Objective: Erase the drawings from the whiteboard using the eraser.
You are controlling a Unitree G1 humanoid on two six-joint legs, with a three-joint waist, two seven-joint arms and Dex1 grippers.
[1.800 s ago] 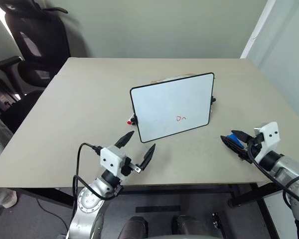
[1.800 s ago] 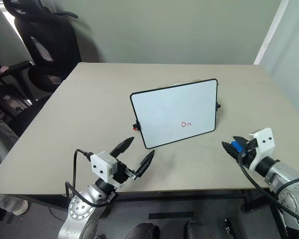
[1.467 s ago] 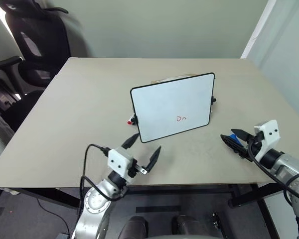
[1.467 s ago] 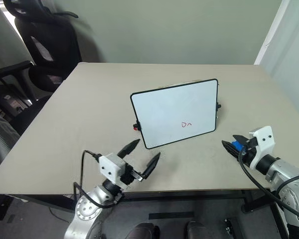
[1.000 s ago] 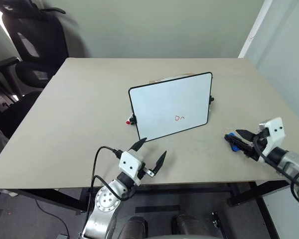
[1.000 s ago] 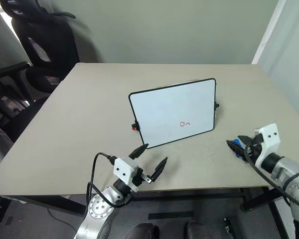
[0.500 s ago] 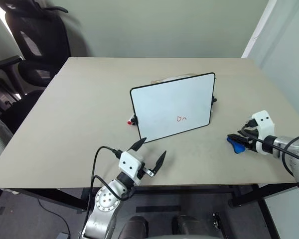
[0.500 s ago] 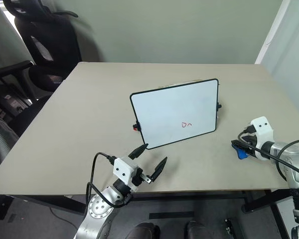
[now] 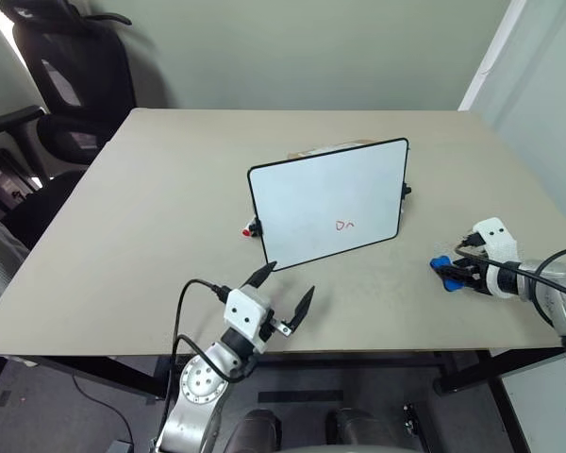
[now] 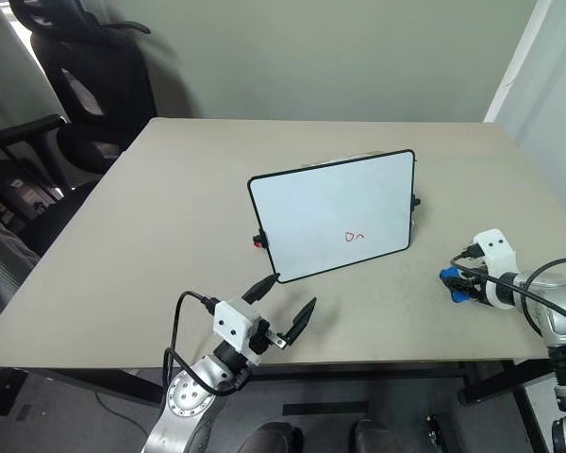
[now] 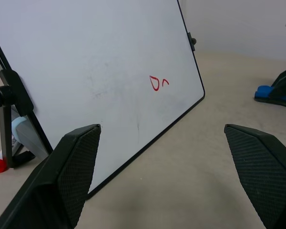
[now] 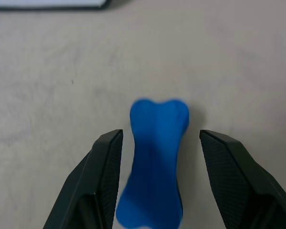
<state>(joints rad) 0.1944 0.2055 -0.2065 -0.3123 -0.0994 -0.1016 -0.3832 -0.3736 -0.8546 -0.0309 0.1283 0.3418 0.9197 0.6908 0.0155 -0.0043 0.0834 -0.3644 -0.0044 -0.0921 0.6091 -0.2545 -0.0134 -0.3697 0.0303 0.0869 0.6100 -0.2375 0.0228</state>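
Left hand [image 9: 283,290], lower centre of frame: fingers spread, holding nothing, just short of the whiteboard [image 9: 326,201] standing mid-surface [image 9: 151,189]. Drawings [image 9: 344,225] low on the board's face. Right edge: right hand [image 12: 157,157] spread, straddling the eraser [image 12: 156,157], gaps both sides. Eraser lies flat on the surface, long axis along the fingers.

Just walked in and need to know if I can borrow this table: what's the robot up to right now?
The robot's right gripper is open, its black fingers either side of a small bright blue eraser lying on the beige table, not yet gripped. A white board with a thin black frame stands propped mid-table, two tiny red marker drawings unerased on it. The left gripper is open and empty, in front of the board's lower left corner.
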